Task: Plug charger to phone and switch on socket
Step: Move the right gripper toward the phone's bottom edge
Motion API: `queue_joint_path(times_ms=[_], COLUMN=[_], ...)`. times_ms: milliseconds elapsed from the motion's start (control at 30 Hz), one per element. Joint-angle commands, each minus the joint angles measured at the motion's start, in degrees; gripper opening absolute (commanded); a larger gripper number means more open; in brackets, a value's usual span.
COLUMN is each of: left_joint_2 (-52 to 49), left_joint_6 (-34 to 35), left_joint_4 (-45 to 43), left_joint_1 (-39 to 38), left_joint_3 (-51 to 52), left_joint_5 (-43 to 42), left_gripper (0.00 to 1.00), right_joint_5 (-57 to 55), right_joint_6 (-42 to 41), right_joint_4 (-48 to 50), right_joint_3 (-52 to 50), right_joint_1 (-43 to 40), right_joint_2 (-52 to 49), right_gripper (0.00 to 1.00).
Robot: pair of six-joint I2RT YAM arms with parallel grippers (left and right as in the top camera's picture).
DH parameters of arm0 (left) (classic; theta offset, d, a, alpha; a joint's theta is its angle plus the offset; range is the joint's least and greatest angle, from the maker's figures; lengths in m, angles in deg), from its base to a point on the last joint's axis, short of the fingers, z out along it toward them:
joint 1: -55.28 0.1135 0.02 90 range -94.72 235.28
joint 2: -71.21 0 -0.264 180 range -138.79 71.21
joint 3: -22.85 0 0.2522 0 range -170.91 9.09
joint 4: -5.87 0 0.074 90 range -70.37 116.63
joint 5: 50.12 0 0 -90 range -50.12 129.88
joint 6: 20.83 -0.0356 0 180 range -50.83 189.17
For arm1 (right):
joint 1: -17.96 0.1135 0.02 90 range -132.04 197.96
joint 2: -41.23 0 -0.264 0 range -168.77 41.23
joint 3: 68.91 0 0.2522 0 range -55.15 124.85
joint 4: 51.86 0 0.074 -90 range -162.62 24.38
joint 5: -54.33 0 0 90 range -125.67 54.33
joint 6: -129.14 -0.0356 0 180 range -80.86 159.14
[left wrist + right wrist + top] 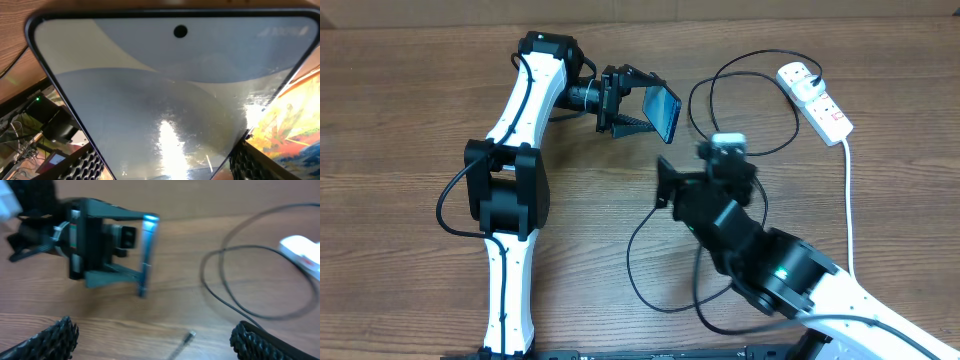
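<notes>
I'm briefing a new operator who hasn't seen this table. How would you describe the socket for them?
From overhead, look to the far right of the wooden table, beyond the right arm. There lies the socket, a white oblong strip. Unlike the thin black charger looping beside it, it carries red marks and trails a thick white lead.

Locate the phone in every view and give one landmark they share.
Overhead: phone upper centre, held in the left gripper.
Left wrist: phone screen fills nearly the whole frame.
Right wrist: phone edge-on, left of centre.
Shared landmark: the left gripper's fingers gripping it.
</notes>
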Motion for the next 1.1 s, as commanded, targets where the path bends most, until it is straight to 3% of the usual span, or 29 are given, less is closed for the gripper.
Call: queue_joint_path(times_ms=[0, 333, 467, 700, 867, 1067], left_joint_2=[-0.61, -0.61, -0.61, -0.61, -0.61, -0.61], left_joint_6=[-0.09, -2.91, -2.97, -3.37, -4.26, -6.36], left_joint_4=[0.2, 0.17, 0.13, 0.11, 0.15, 0.13], left_joint_1=[0.5, -0.15, -0.2, -0.48, -0.48, -0.79], left_joint_3=[-1.62, -1.62, -1.62, -1.62, -1.62, -1.62], left_joint_5=[-3.54, -3.48, -3.41, -3.39, -2.34, -2.34], left_gripper=[0.68, 0.67, 0.67, 0.66, 0.67, 0.67], right_joint_5=[1.49, 4.13, 12.0, 14.21, 14.01, 12.48], right_joint_6=[5.51, 5.86, 5.81, 5.79, 5.9, 8.61], right_joint_4=[3.85, 5.84, 8.02, 8.94, 10.84, 11.82], right_joint_3=[1.31, 5.97, 5.99, 5.99, 5.99, 5.99], right_joint_1=[0.2, -6.47, -9.35, -9.92, -9.99, -9.99], right_joint_2=[-3.3, -7.76, -8.0, -10.51, -11.41, -11.63], right_gripper=[0.96, 0.94, 0.81, 0.79, 0.67, 0.59])
